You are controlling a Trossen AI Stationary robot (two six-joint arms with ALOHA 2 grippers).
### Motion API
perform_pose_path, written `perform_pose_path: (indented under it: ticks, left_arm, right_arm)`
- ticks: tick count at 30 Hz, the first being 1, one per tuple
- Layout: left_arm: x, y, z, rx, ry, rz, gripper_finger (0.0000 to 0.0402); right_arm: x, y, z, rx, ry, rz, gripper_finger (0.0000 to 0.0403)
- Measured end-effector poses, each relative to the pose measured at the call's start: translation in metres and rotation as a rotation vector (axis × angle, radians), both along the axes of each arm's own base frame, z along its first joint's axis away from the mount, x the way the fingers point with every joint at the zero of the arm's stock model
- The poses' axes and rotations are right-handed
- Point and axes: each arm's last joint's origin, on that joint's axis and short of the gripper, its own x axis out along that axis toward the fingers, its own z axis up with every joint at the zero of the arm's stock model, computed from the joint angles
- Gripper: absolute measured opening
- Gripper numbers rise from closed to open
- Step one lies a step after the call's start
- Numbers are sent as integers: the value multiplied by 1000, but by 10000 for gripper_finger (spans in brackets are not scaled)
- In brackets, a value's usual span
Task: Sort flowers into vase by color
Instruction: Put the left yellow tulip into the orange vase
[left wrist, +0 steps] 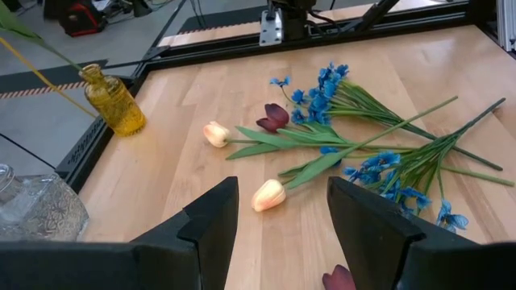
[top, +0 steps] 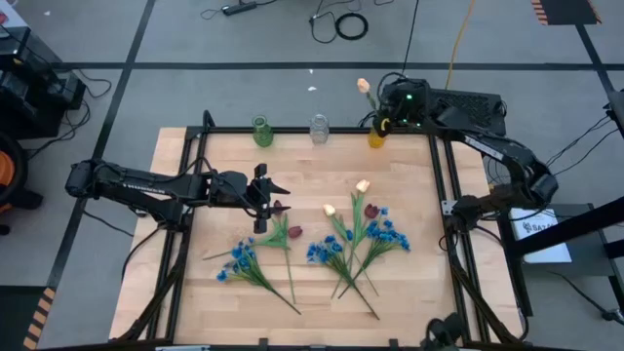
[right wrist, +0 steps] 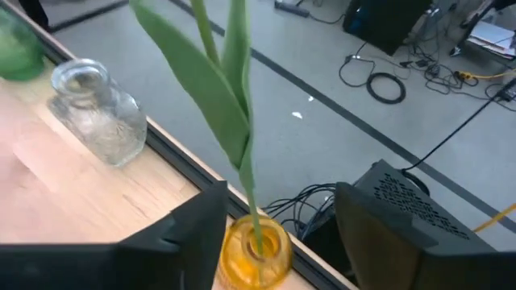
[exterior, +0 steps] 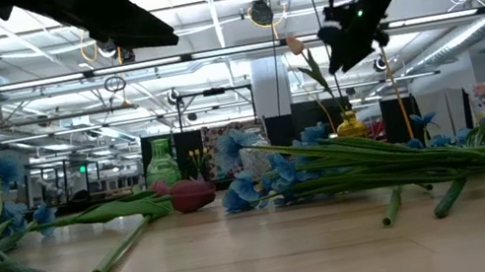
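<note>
Your right gripper [right wrist: 262, 242] hovers, jaws wide, over the yellow vase [right wrist: 256, 256] holding a tulip [top: 364, 86]; left gripper [left wrist: 282, 221] waits, jaws wide, above the flowers [top: 331, 244].

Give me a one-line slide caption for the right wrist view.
Right end effector above the yellow vase, a green tulip stem already in its neck; clear vase beside.

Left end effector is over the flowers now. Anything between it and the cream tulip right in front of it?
Nothing visible. The left end effector is open above a dark red tulip, and the cream tulip lies just ahead, its blossom apart from the other flowers.
</note>
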Motion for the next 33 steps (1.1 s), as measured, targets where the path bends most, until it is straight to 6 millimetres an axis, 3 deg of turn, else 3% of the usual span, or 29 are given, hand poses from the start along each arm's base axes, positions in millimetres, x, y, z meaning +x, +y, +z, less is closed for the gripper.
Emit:
perform_pose_path:
  ticks: [5, 11, 21, 25, 33]
  left_arm:
    - [0, 0, 0, 0, -3, -1, 198]
    - [0, 0, 1, -24, -9, 8, 198]
    - [0, -6, 1, -25, -13, -16, 198]
    - [0, -6, 1, -26, -13, -17, 198]
    - [0, -6, 1, -97, -18, 15, 198]
  right_arm:
    - [-18, 25, 23, 2, -66, -16, 246]
    - [-27, 62, 37, 93, -132, 65, 247]
    - [-8, 149, 39, 291, -138, 362, 224]
    - [4, 183, 21, 339, -95, 437, 211]
    - [19, 238, -50, 522, -14, 490, 196]
